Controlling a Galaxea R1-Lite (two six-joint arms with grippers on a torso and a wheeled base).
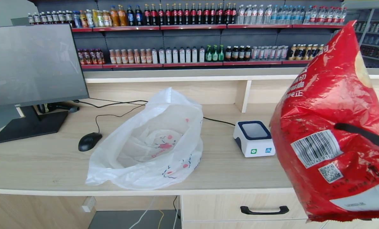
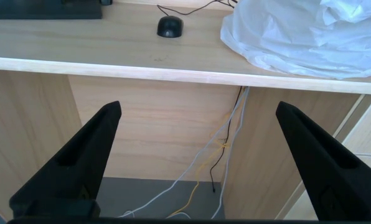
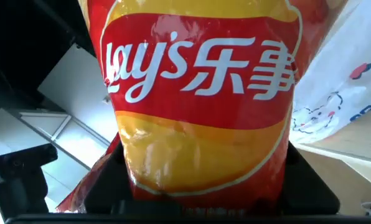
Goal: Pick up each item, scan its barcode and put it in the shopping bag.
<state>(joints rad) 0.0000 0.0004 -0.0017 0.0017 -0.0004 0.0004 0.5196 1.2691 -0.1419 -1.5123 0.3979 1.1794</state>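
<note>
The right gripper (image 3: 204,190) is clamped on the red chip bag (image 1: 329,127), held up at the frame's right near the scanner (image 1: 254,138), but its barcode (image 1: 316,148) isn't turned toward the scanner window, so I'd guess the scan could miss, or the slick foil slip.

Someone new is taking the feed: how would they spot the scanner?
On the wooden counter below the drink shelves, look right of the white shopping bag. The scanner is a small white box with a dark blue frame around its window, unlike the black mouse on the bag's other side.
</note>
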